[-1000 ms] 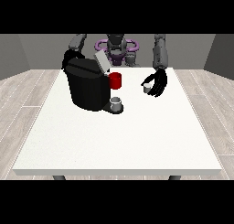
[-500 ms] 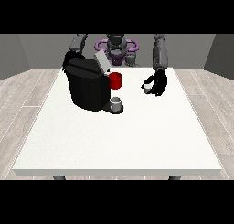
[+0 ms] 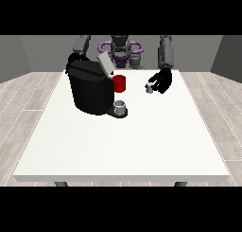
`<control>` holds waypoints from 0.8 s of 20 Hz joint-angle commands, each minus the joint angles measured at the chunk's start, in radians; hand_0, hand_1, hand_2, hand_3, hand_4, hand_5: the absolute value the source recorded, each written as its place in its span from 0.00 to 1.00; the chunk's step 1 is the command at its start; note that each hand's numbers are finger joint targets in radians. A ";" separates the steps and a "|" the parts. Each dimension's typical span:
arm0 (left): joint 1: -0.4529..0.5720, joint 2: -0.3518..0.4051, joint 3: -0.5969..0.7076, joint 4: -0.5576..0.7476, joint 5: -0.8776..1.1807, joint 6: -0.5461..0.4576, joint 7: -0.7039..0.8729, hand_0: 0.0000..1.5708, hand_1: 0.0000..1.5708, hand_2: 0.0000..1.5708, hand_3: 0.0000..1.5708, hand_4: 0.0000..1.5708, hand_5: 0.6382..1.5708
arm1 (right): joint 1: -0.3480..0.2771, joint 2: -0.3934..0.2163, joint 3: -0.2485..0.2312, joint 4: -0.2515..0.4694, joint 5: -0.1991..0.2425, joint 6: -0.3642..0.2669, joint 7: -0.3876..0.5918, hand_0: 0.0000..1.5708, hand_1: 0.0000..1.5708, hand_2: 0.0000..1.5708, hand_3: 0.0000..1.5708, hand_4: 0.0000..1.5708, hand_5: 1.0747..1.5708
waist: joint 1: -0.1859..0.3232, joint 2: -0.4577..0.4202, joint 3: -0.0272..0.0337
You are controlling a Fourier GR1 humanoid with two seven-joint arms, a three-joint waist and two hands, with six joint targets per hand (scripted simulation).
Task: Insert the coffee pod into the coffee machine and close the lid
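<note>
Front view: coffee pod (image 3: 149, 88), small and pale, sat at the fingertips of the hand at the view's right (image 3: 160, 81), right of frame centre, above the table. Fingers were curled round the pod, pinching it on its right side; the pod stuck out to the left of them. Coffee machine (image 3: 90, 86), black, stood upper left of centre on the table, its lid (image 3: 105, 64) tilted up and open. Red part (image 3: 119, 83) on the machine's right side, grey cup (image 3: 120, 107) on its base below. Pod was well apart from the machine, to its right. Hand at the view's left (image 3: 72, 60) was mostly hidden behind the machine; fingers could not be told. White table (image 3: 123, 146) filled mid frame. Wood-plank floor (image 3: 21, 98) around it, grey walls (image 3: 42, 51) behind.
</note>
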 commanded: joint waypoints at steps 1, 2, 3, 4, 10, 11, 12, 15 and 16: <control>-0.042 -0.022 -0.020 -0.053 -0.003 -0.073 0.014 0.88 0.88 0.90 0.86 0.37 1.00 | -0.011 -0.043 -0.055 0.077 -0.032 0.036 -0.035 0.00 0.00 0.00 0.00 0.31 1.00 | 0.029 -0.038 0.0003; -0.116 -0.008 -0.008 -0.051 0.006 -0.100 0.038 0.85 0.85 0.89 0.87 0.38 1.00 | -0.043 0.007 -0.004 0.068 0.023 -0.030 -0.013 0.00 0.00 0.00 0.00 0.31 1.00 | 0.017 -0.017 0.0002; -0.053 -0.052 -0.050 -0.074 -0.013 -0.118 0.041 0.84 0.84 0.88 0.86 0.37 1.00 | -0.011 0.003 -0.016 0.086 0.011 -0.032 0.031 0.00 0.00 0.00 0.00 0.31 1.00 | 0.052 -0.101 0.0002; -0.128 -0.008 -0.008 -0.068 0.015 -0.158 0.076 0.82 0.82 0.87 0.85 0.35 1.00 | 0.000 0.018 0.001 0.084 0.014 -0.021 -0.022 0.00 0.00 0.00 0.00 0.30 1.00 | 0.020 -0.074 0.0003; -0.152 0.027 0.024 -0.072 0.003 -0.150 0.027 0.80 0.80 0.85 0.82 0.35 1.00 | -0.049 -0.030 -0.019 0.057 -0.025 0.050 -0.031 0.00 0.00 0.00 0.00 0.31 1.00 | -0.017 -0.008 -0.0001; -0.160 0.086 0.047 -0.062 0.021 -0.210 0.019 0.80 0.80 0.85 0.82 0.35 1.00 | 0.018 0.002 0.021 0.036 -0.005 0.039 -0.031 0.00 0.00 0.00 0.00 0.32 1.00 | -0.029 -0.042 -0.0001; -0.162 0.056 0.044 -0.053 0.011 -0.178 0.047 0.80 0.80 0.85 0.82 0.35 1.00 | -0.001 -0.023 0.008 0.010 -0.036 0.081 -0.017 0.00 0.00 0.00 0.00 0.31 1.00 | -0.053 -0.036 -0.0001; -0.256 0.091 0.067 -0.074 0.021 -0.213 0.062 0.80 0.80 0.85 0.82 0.36 1.00 | -0.048 -0.019 -0.003 0.032 -0.026 0.051 -0.013 0.00 0.00 0.00 0.00 0.32 1.00 | -0.058 -0.003 -0.0001; -0.210 0.036 0.037 -0.095 0.007 -0.212 0.077 0.80 0.80 0.85 0.82 0.35 1.00 | -0.012 -0.031 -0.015 0.051 -0.043 0.078 -0.034 0.00 0.00 0.00 0.00 0.32 1.00 | -0.036 -0.047 0.0001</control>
